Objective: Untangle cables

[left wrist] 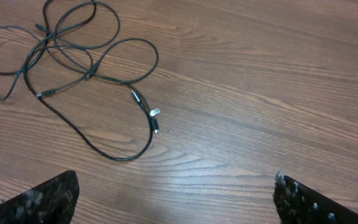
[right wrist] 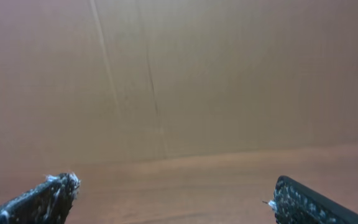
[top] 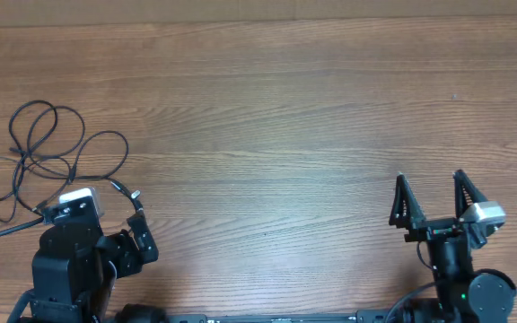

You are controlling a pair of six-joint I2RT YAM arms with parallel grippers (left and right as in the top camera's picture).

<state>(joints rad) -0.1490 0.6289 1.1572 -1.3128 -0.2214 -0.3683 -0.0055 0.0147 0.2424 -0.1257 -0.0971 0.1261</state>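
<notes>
Overhead: got the cables [top: 43,160] sprawled in loose loops at the left of the table [top: 285,108], just above the left gripper [top: 126,240] in the frame and well apart from the right gripper [top: 430,184] down at lower right. Jaws spread wide on both, nothing held. Looks like a job for the left arm, being way nearer. Long axis of the tangle roughly upper left to lower right, with the silvery plugs [top: 128,190] at the lower-right end, close to the left gripper.

Left wrist: same cables in the upper left of the frame, plugs trailing toward the centre, up and left of the gap between the wide-open fingers [left wrist: 48,199]. Not touching anything.

Right wrist: fingers wide apart again, just bare wood and a plain brown backdrop [right wrist: 229,74] ahead, no cables in sight.
</notes>
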